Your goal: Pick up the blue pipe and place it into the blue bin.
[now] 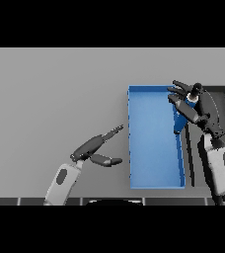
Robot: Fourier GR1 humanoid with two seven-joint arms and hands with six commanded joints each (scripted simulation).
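Head view: right hand (pixel 191 101) clamps the blue pipe (pixel 179 121) over the blue bin (pixel 154 183); next, seemingly, lower and release. Left hand (pixel 97 148) rests with fingers straight over the surface (pixel 55 94).

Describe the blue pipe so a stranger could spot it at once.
Find the blue bin right of centre on the grey table. At its upper right wall, the right hand grips the blue pipe, a short, darker blue piece slanting over the bin's rim.
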